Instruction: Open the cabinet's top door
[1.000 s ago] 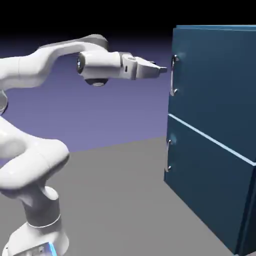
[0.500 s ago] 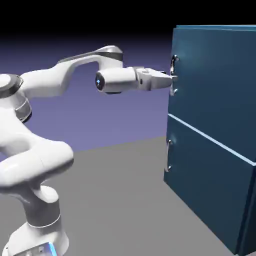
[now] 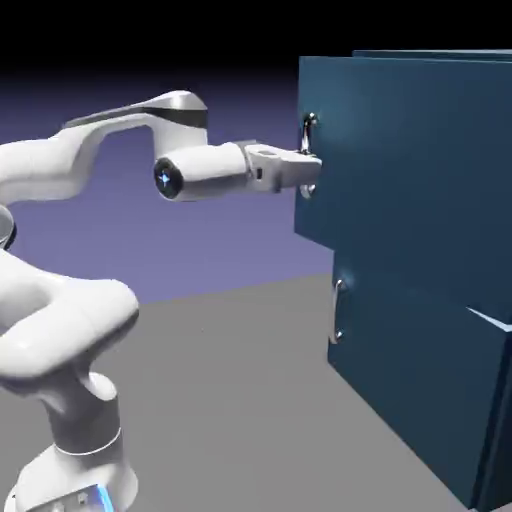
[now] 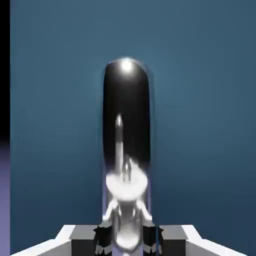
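The white robot hand [image 3: 305, 168] is clamped on the small vertical silver bar handle [image 3: 309, 152] of the flat dark-blue top door [image 3: 400, 170] (standing proud of the tall teal-blue cabinet [image 3: 420, 370]) at upper right of the frame

The white arm [image 3: 70, 300] is being held in a high bend, rising from its base at the exterior view's lower left, with the upper link arching over to the right. The forearm and wrist are being kept level, pointing right. The gripper [image 3: 308, 170] is being held horizontally at the end, its jaws clamped on the handle [image 3: 309, 150] of the top door [image 3: 400, 170]. In the hand view, the two dark fingertips [image 4: 102, 237] are being pressed against either side of the shiny bar, which is standing upright between them.
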### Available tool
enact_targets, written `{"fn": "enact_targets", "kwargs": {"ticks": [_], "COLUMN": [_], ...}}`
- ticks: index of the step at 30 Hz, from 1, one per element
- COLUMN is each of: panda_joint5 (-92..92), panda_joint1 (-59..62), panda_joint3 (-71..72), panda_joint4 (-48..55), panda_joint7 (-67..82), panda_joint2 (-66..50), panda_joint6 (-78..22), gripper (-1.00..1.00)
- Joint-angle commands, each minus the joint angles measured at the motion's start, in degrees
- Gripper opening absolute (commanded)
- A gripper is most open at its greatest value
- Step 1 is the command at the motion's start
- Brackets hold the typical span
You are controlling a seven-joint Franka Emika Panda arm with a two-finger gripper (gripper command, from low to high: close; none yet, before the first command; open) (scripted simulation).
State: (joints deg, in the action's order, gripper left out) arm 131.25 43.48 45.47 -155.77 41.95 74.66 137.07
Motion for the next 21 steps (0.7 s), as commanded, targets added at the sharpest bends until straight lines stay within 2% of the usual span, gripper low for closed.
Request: {"fn": "enact_targets", "kwargs": {"ticks": [1, 10, 21], "panda_joint5": [-1.63, -18.08, -39.49], "panda_joint1": [-1.37, -7.85, -7.17], "panda_joint3": [-2.07, -20.76, -43.61], "panda_joint4": [-1.64, -11.61, -14.52], "panda_joint7": [0.16, 0.81, 2.76], "panda_joint2": [0.62, 5.76, 5.92], "panda_joint6": [-1.6, -15.18, -30.57], "gripper": [-1.0, -1.0, -1.0]}}
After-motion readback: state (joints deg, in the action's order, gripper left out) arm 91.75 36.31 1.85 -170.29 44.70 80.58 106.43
